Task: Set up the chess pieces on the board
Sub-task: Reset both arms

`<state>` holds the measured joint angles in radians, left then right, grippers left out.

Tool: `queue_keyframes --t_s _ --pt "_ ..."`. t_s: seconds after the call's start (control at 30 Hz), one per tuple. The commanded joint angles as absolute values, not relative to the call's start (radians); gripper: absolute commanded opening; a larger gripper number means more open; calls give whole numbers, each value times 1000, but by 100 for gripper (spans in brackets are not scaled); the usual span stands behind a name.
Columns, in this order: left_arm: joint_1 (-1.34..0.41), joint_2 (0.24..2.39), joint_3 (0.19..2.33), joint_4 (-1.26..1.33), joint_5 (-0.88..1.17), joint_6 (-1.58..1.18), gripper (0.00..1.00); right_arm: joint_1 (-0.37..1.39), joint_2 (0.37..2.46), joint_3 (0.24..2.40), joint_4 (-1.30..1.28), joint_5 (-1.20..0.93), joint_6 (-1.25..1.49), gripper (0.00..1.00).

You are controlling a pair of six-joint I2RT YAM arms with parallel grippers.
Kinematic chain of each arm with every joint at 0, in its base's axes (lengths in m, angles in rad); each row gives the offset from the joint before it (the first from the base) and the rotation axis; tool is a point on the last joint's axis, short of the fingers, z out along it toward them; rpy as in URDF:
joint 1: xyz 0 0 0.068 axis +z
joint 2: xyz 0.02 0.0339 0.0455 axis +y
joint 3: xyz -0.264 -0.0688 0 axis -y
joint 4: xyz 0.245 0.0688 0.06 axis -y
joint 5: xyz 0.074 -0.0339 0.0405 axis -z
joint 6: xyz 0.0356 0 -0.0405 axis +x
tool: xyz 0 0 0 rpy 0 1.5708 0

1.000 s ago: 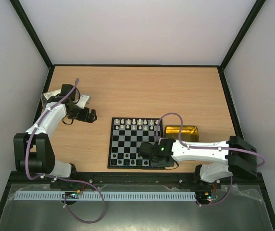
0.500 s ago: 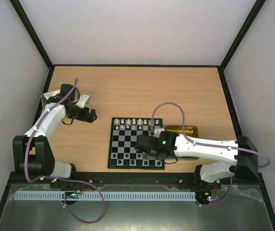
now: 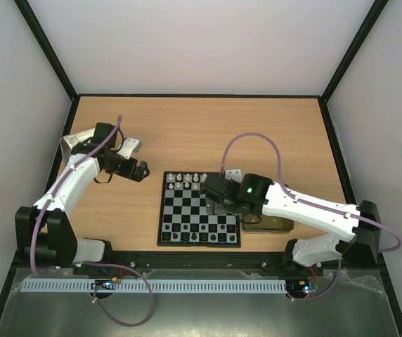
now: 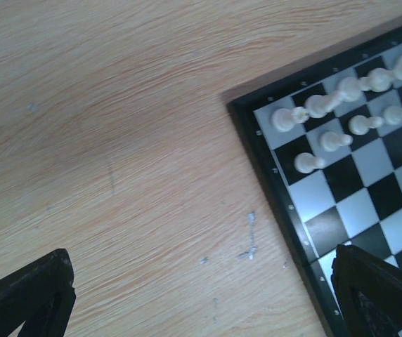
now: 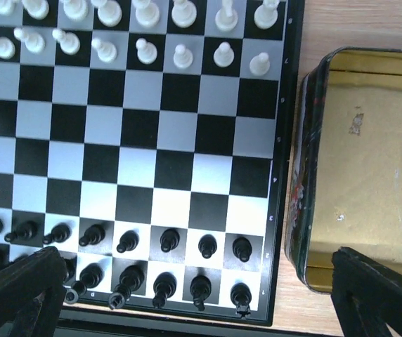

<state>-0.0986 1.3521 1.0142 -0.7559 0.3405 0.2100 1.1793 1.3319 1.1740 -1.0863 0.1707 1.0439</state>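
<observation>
**A:** When we look down from above, where do we find the board (image 3: 198,210)?

**B:** We find it flat on the wooden table (image 3: 187,126), near the front edge and about midway across. A gold tin (image 5: 370,161) lies just beside its right edge, open side up.

**A:** And what stands on it?

**B:** We see the white pieces (image 5: 141,49) in two rows along the far side and the black pieces (image 5: 167,241) in two rows along the near side. They stand one to a square, upright as far as we can tell. In the right wrist view a finger (image 5: 18,298) partly hides the near left corner, so we cannot check the last squares there.

**A:** What do we say of the right claw (image 3: 211,188)?

**B:** We see it above the far right part of the board. Its two fingers stand wide apart at the bottom corners of its own view, gripping nothing and touching no piece.

**A:** And the left claw (image 3: 143,169)?

**B:** We see it over the wood, left of the board's far left corner. Its fingers (image 4: 25,298) are spread wide as well, and we see nothing held between them.
</observation>
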Motion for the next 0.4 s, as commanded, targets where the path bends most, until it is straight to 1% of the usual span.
queue_keyframes --t_s 0.0,0.17,0.37 --pt "-138 1314 1030 -796 383 238 99 1127 1277 1142 -1056 141 996 99" --pt "-150 1312 1032 -799 385 241 99 1108 1255 1125 -1020 120 995 99" --pt "-151 1316 1031 -798 381 238 99 1106 1275 1125 -1016 125 999 100"
